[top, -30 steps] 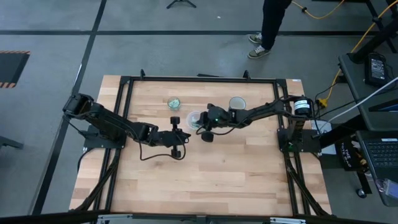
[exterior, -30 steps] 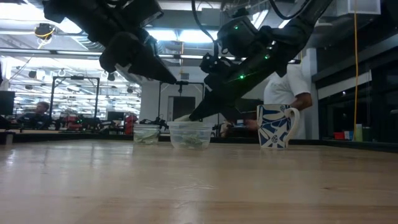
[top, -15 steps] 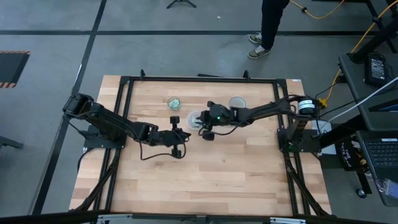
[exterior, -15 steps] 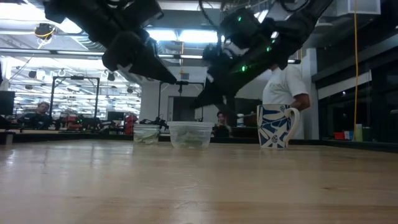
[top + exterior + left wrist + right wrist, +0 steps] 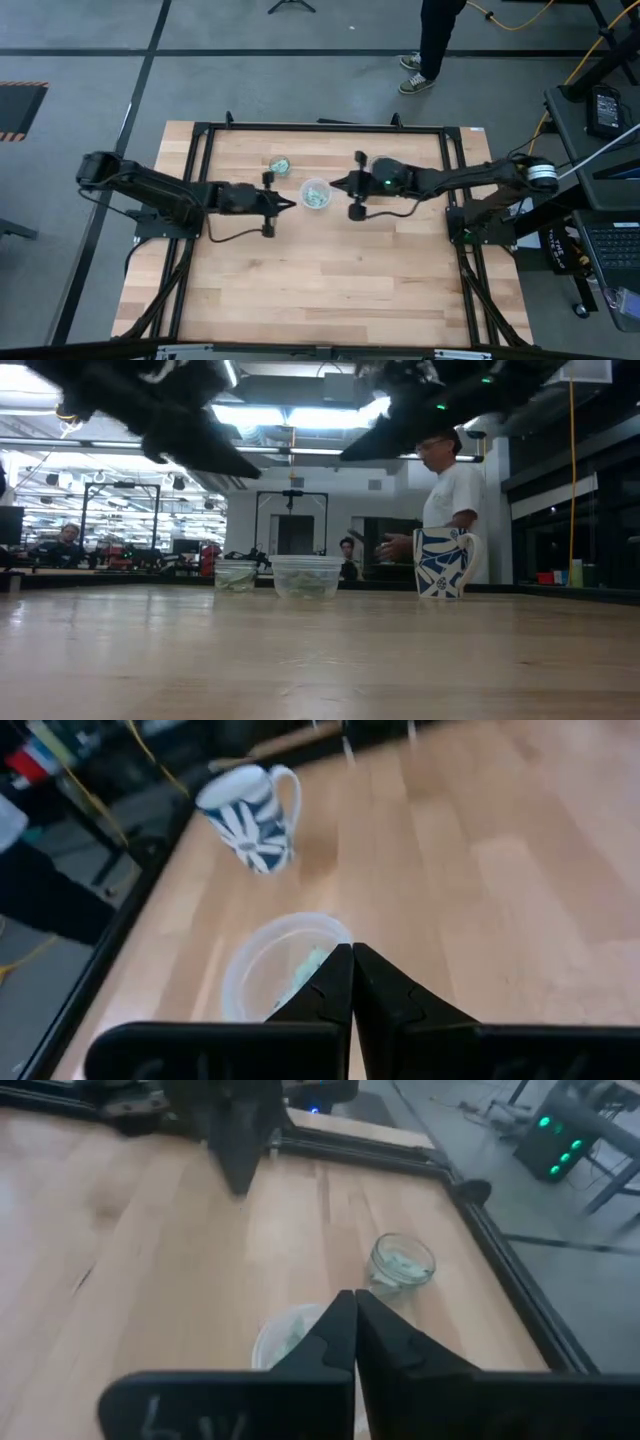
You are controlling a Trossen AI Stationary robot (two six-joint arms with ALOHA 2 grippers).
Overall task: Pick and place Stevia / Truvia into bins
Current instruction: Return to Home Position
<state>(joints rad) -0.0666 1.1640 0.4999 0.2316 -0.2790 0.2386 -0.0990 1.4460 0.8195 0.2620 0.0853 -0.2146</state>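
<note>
While both arms hung above the table, your left gripper and right gripper were each pinched closed on nothing, tips facing each other across the wide cup. Sachets lay in it and in the small clear cup, too jumbled to count. From above, the right arm half hid the mug.

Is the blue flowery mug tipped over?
No, the mug stands upright on the table, its handle sticking out to the side.

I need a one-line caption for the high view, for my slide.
Both shut, the left claw and right claw flank the wide cup holding sachets.
</note>
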